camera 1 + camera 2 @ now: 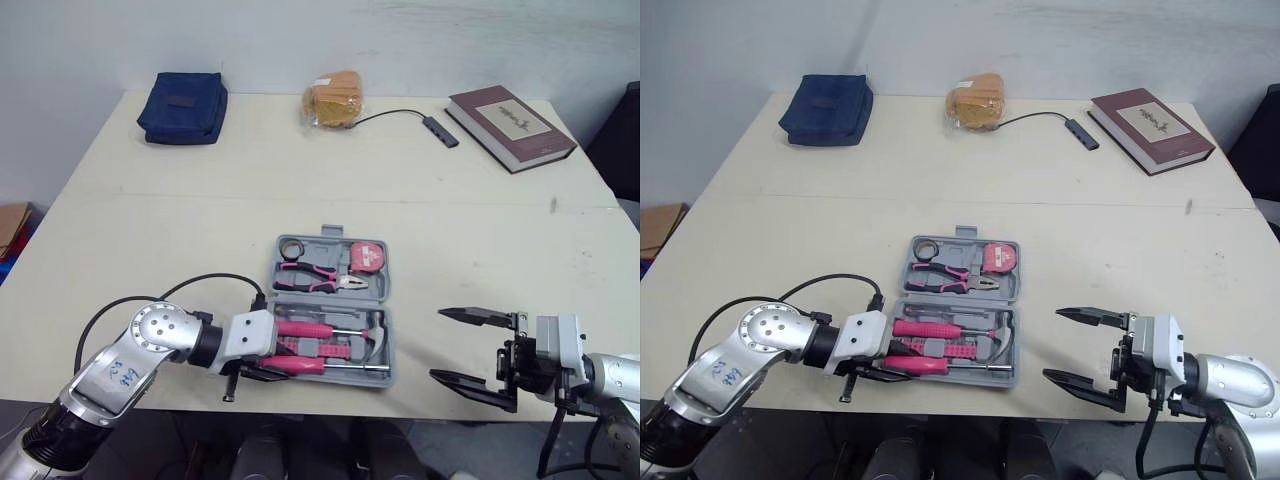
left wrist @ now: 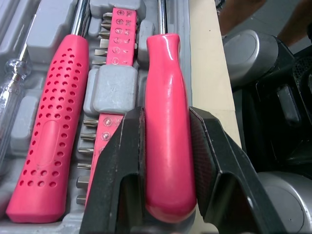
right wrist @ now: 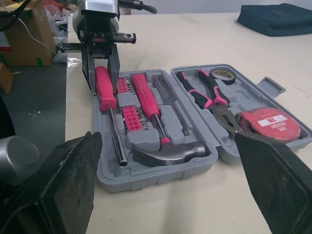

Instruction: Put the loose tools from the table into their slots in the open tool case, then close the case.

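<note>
The grey tool case (image 1: 388,345) lies open near the table's front edge. Its far half holds pink pliers (image 1: 318,278), a tape measure (image 1: 367,257) and a tape roll (image 1: 292,246). The near half holds a bit strip (image 2: 117,44) and a hammer with a perforated pink handle (image 2: 48,131). My left gripper (image 1: 268,366) is slightly open around the smooth pink handle of a screwdriver (image 2: 165,73), which lies along the case's front slot. To the right of the case, my right gripper (image 1: 437,344) hangs open just above the table, holding nothing.
Along the far edge of the table sit a blue pouch (image 1: 183,107), a bagged bun (image 1: 335,100), a small hub on a cable (image 1: 440,130) and a brown book (image 1: 510,127). The case's front wall lies close to the table edge.
</note>
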